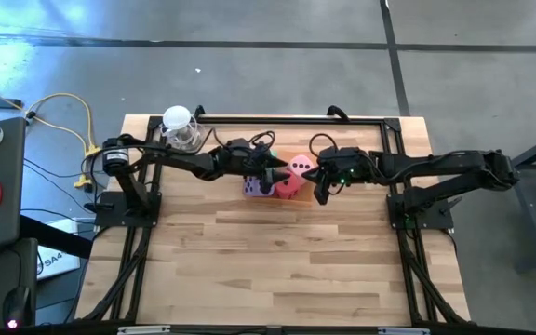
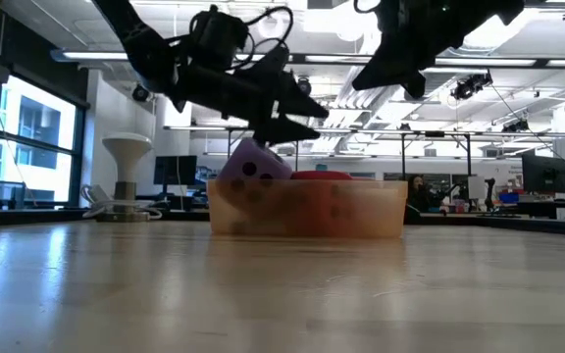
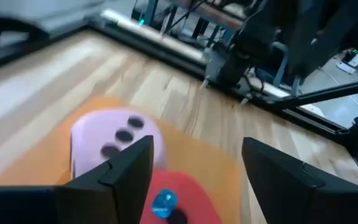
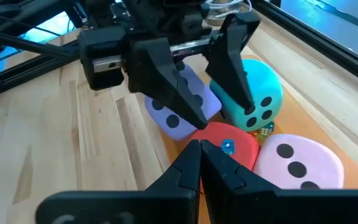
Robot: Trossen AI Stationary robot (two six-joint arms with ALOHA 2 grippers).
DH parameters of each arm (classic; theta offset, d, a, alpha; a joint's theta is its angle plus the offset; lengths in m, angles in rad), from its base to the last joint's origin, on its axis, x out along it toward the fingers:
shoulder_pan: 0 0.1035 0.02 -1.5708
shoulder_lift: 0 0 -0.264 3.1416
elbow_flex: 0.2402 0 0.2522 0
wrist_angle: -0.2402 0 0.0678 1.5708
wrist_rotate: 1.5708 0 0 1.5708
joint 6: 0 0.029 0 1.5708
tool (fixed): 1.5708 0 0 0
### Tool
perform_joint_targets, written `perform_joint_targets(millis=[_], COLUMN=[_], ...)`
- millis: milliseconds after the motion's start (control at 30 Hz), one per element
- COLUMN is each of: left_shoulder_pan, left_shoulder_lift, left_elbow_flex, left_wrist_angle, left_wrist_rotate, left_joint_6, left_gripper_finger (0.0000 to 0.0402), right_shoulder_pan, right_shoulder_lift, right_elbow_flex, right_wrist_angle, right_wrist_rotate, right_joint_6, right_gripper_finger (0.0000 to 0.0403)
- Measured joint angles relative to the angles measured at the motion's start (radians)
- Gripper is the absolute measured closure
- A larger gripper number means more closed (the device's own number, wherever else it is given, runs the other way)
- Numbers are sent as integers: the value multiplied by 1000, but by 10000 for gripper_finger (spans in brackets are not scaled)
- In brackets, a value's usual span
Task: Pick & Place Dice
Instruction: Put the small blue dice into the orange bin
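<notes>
Left claw [image 4: 213, 93]: hangs over the orange tray, fingers spread wide with nothing between them; in the right wrist view its two dark fingers [image 4: 235, 59] point down between the purple die and the teal die.
Right claw [image 4: 199, 152]: hovers just beside the tray on the right arm's side, fingers pressed together to a point, holding nothing.
Orange tray [image 2: 381, 211]: translucent, standing on the wooden counter [image 1: 287, 261] near its far edge, between the two arms.
Purple die [image 4: 179, 109]: in the tray on the left arm's side, tilted, its corner rising above the tray wall in the low view.
Teal die [image 4: 260, 93]: in the tray, just beside the purple die, three dark pips facing the right wrist camera.
Red die [image 4: 235, 146]: in the tray, low between the others, touching the pink one; a tiny blue object [image 4: 227, 147] lies on top of it.
Pink die [image 4: 297, 165]: in the tray, on the right arm's side, three pips up.
Clear cup [image 1: 180, 128]: white round top, at the counter's far left corner, well apart from the tray.
</notes>
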Motion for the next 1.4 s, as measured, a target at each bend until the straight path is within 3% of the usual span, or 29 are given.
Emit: perform_joint_targets(millis=[200,433,600,767,933,1067,1400], left_shoulder_pan=[1,7,7,5,0,-20,-93], left_shoulder_lift=[-28,-61,-141,-281,-438,-538,-606], left_elbow_flex=[0,0,0,0,0,0,0], left_wrist_angle=[122,125,100,-102,-362,-504,-624], left_wrist_rotate=[12,206,256,184,48,0,0], left_joint_6=[100,85,190,268,294,275,275], left_gripper_finger=[159,159,159,159,159,159,159], right_shoulder_pan=[0,-11,-33,-80,-140,-178,-216], right_shoulder_lift=[0,48,155,241,319,385,450], right_elbow_flex=[0,0,0,0,0,0,0], right_wrist_angle=[0,3,33,132,167,175,339], right_wrist_rotate=[-15,-176,-193,-327,-337,-340,-373], right_joint_6=[0,-52,-54,-91,-131,-143,-125], right_gripper_finger=[401,401,401,401,401,401,401])
